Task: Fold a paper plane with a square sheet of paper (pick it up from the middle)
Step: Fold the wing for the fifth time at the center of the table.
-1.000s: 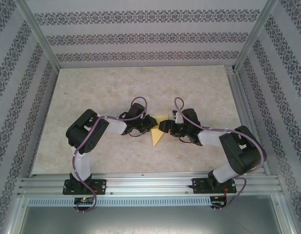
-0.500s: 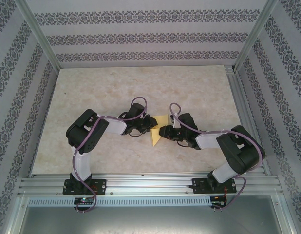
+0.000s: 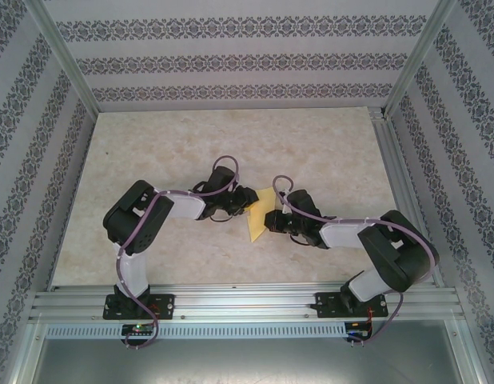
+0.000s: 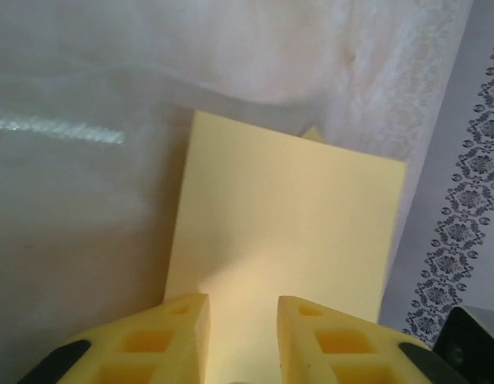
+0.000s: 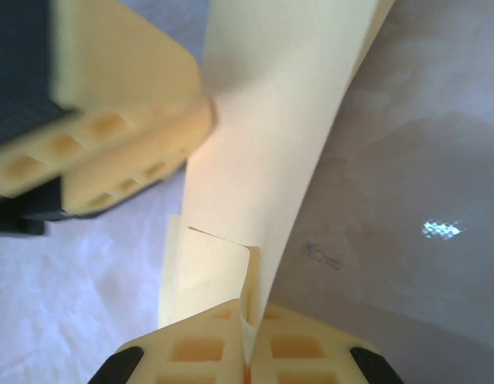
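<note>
Pale-yellow paper sheet (image 3: pixel 258 216), partly folded, sits mid-table (image 3: pixel 167 144) between the two arms. Right gripper (image 5: pixel 248 322) is pinched closed on one edge of it (a small flap curls just beside the fingers). Left gripper (image 4: pixel 243 310): jaws narrowly parted, with the sheet's flat face showing through the gap.

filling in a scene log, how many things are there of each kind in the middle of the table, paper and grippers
yellow paper: 1
grippers: 2 (left gripper, right gripper)
total: 3
</note>
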Robot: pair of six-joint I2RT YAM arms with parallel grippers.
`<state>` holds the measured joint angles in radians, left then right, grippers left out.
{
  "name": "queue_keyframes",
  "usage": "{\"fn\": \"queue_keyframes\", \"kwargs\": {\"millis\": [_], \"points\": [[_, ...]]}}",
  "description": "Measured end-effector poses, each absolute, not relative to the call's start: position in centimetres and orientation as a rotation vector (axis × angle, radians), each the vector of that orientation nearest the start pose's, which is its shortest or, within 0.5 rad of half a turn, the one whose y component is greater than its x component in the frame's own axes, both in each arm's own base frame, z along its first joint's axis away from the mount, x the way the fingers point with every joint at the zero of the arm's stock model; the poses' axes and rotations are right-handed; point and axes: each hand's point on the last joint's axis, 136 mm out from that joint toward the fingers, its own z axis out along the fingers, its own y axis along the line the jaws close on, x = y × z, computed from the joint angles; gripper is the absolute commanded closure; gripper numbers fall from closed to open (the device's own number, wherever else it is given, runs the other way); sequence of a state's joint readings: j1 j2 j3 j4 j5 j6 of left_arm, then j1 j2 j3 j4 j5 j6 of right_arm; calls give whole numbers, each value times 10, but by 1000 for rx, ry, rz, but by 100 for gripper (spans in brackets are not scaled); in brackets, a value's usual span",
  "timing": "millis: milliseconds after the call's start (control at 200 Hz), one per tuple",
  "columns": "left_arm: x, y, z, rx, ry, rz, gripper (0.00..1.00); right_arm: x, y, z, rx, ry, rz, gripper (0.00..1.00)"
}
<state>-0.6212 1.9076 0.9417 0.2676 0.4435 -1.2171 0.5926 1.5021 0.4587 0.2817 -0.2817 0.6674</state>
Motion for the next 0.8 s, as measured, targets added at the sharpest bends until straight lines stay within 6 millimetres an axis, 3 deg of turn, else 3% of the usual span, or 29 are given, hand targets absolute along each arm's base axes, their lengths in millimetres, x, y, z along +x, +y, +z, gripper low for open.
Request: {"fn": "queue_keyframes", "kwargs": {"millis": [85, 250, 510, 799], "points": [[345, -333, 68, -500, 2546, -1356, 48, 266, 236, 32, -120, 2491, 830, 94], [345, -334, 95, -479, 2498, -1402, 38, 269, 237, 34, -260, 2450, 681, 95], [342, -335, 94, -540, 2519, -1427, 33, 266, 241, 33, -467, 2364, 486, 93], [338, -343, 83, -559, 2552, -1491, 32, 269, 239, 35, -498, 2332, 412, 92]]}}
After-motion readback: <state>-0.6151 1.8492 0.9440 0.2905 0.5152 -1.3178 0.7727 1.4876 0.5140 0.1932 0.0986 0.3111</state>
